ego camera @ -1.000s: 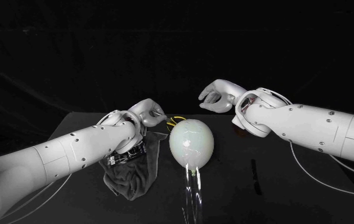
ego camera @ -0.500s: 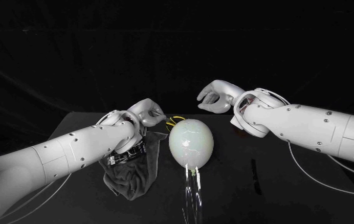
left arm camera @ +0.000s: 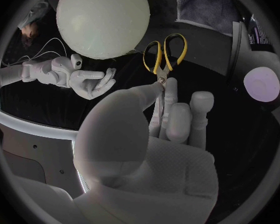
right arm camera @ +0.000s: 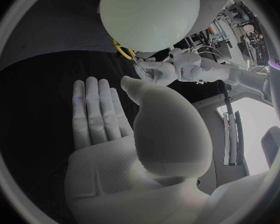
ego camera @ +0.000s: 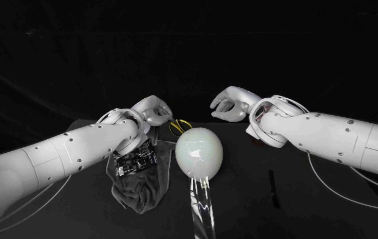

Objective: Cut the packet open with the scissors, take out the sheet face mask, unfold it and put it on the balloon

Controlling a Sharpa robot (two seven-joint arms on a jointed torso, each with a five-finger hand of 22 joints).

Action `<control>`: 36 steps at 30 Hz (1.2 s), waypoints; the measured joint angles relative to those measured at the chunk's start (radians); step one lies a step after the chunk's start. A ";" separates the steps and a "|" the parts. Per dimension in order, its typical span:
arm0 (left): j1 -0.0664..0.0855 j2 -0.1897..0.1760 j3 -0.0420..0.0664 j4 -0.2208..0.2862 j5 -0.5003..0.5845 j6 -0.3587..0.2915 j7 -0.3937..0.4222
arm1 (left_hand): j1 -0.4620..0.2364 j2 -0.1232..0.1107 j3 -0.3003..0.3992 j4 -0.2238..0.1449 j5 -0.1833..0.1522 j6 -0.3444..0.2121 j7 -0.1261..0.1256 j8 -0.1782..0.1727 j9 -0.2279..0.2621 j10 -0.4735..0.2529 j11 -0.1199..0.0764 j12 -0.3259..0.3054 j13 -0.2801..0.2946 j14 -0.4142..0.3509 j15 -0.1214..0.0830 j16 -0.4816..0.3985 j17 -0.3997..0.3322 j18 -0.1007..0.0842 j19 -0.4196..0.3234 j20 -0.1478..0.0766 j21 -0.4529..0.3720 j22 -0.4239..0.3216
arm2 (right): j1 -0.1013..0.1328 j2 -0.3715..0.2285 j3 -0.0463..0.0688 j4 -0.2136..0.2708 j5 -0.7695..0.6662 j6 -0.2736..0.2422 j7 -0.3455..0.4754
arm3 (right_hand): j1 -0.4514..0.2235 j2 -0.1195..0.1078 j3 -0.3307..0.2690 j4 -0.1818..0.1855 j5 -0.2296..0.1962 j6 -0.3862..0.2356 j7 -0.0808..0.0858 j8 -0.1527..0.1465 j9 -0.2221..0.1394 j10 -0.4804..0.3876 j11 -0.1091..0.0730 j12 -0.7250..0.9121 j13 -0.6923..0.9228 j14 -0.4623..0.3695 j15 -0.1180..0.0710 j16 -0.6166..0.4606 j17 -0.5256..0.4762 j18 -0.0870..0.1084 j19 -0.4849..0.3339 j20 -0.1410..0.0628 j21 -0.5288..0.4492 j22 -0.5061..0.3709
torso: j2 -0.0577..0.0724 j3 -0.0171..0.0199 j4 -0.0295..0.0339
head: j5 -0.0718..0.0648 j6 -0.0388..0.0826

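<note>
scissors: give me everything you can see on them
The scissors have yellow-and-black loop handles, a silver pivot screw and pale metal blades that look closed. They sit by the balloon's far end, over the black table, with the handles pointing away from the left hand. Its thumb tip meets the pivot and its fingers lie along the blades. A firm grip can't be confirmed.

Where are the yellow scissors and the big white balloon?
yellow-handled metal scissors (left arm camera: 160, 78): left wrist view, on the pivot screw between the handles and the blades.
big white egg-shaped balloon (ego camera: 199, 153): head view, on the middle of its rounded body.
</note>
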 measured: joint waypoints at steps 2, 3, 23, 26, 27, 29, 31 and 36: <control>0.009 -0.008 0.000 0.006 0.007 0.001 0.000 | 0.000 0.000 0.000 0.000 0.002 0.002 -0.002 0.000 0.000 0.000 0.000 0.000 0.000 0.001 0.001 0.000 0.000 0.000 0.000 0.000 0.000 0.002 | -0.001 0.000 0.000 -0.001 0.000 0.000 0.001 | 0.000 0.000 0.000 0.000 0.000 0.000 0.000 0.000 0.000 0.000 0.000 0.000 0.000 0.000 0.000 0.000 0.000 0.000 0.000 0.000 0.000 0.000 | 0.000 0.0001 0.0005 | 0.001 0.000; 0.012 -0.011 0.000 0.008 0.010 0.002 0.000 | 0.000 0.000 0.000 0.000 0.004 0.003 -0.003 0.000 0.000 0.002 -0.002 0.000 0.000 0.001 0.001 0.000 0.000 0.000 0.000 0.000 0.000 0.002 | -0.002 0.000 0.000 -0.001 0.000 0.000 0.001 | 0.000 0.000 0.000 0.000 0.000 0.000 0.000 0.000 0.000 0.000 0.000 0.000 0.000 0.000 0.000 0.000 0.000 0.000 0.000 0.000 0.000 0.000 | 0.000 0.0001 0.0005 | 0.001 0.001; 0.049 -0.053 0.000 0.029 0.041 0.024 -0.006 | 0.002 -0.001 0.004 -0.007 0.008 0.003 -0.002 0.001 0.000 0.005 -0.005 0.000 -0.001 0.003 0.003 -0.002 -0.002 0.000 0.007 0.000 0.000 0.006 | -0.008 0.002 0.000 -0.005 0.004 -0.001 0.005 | 0.000 0.000 0.000 0.000 0.000 0.000 -0.001 0.000 0.000 0.000 0.000 0.000 -0.004 0.003 0.003 -0.004 -0.003 0.010 0.000 0.000 -0.004 -0.003 | 0.002 -0.0012 -0.0011 | 0.004 0.010; 0.053 -0.054 0.000 0.031 0.046 0.025 -0.006 | 0.003 -0.002 0.004 -0.007 0.007 0.003 -0.002 0.001 0.000 0.006 -0.005 0.000 -0.003 0.003 0.003 -0.002 -0.002 0.000 0.007 0.000 0.004 0.008 | -0.009 0.008 0.000 -0.010 0.006 -0.002 0.006 | 0.000 0.000 0.000 0.000 0.000 0.000 0.000 0.000 0.000 -0.001 0.001 0.000 -0.007 0.003 0.003 -0.010 -0.005 0.009 0.000 0.000 -0.010 -0.005 | 0.002 -0.0012 -0.0012 | 0.004 0.013; 0.055 -0.055 0.000 0.031 0.050 0.026 -0.007 | 0.003 -0.002 0.004 -0.007 0.006 0.003 -0.002 0.001 0.000 0.006 -0.005 0.000 -0.003 0.003 0.003 -0.002 -0.002 0.000 0.007 0.000 0.004 0.008 | -0.010 0.012 0.000 -0.013 0.007 -0.003 0.007 | 0.000 0.000 0.000 0.000 0.000 -0.003 0.003 0.000 0.000 -0.004 0.004 0.000 -0.010 0.003 0.003 -0.016 -0.007 0.009 0.004 0.004 -0.012 -0.007 | 0.002 -0.0012 -0.0012 | 0.004 0.013; 0.059 -0.055 0.000 0.034 0.057 0.026 -0.007 | 0.002 -0.002 0.004 -0.007 0.006 0.003 -0.002 0.001 0.000 0.006 -0.005 0.000 -0.003 0.003 0.003 -0.002 -0.002 0.000 0.007 0.000 0.004 0.008 | -0.012 0.020 0.000 -0.020 0.010 -0.005 0.010 | 0.000 0.000 0.000 0.000 0.000 -0.006 0.005 0.000 -0.001 -0.004 0.004 0.000 -0.014 0.003 0.003 -0.020 -0.008 0.009 0.004 0.004 -0.015 -0.009 | 0.002 -0.0012 -0.0010 | 0.005 0.014; 0.064 -0.057 0.000 0.037 0.065 0.027 -0.007 | 0.001 -0.001 0.004 -0.007 0.006 0.003 -0.002 0.001 0.000 0.006 -0.005 0.000 -0.003 0.003 0.003 -0.002 -0.002 0.000 0.007 0.000 0.004 0.008 | -0.013 0.030 0.000 -0.031 0.015 -0.009 0.013 | 0.000 0.000 0.000 0.000 0.000 -0.007 0.004 0.000 -0.001 -0.009 0.005 0.000 -0.018 0.003 0.003 -0.029 -0.011 0.009 0.001 0.006 -0.019 -0.012 | 0.001 -0.0012 -0.0009 | 0.005 0.015; 0.074 -0.060 0.000 0.045 0.083 0.030 -0.009 | 0.000 0.001 0.004 -0.007 0.006 0.003 -0.002 0.001 0.000 0.006 -0.005 0.000 -0.003 0.003 0.003 -0.003 -0.002 0.000 0.007 0.000 0.004 0.008 | -0.020 0.065 0.000 -0.071 0.037 -0.021 0.025 | 0.000 0.000 0.000 0.000 -0.002 -0.012 0.008 0.000 -0.003 -0.016 0.009 0.000 -0.029 -0.002 0.008 -0.051 -0.017 0.009 -0.002 0.009 -0.035 -0.022 | 0.000 -0.0012 -0.0007 | 0.005 0.019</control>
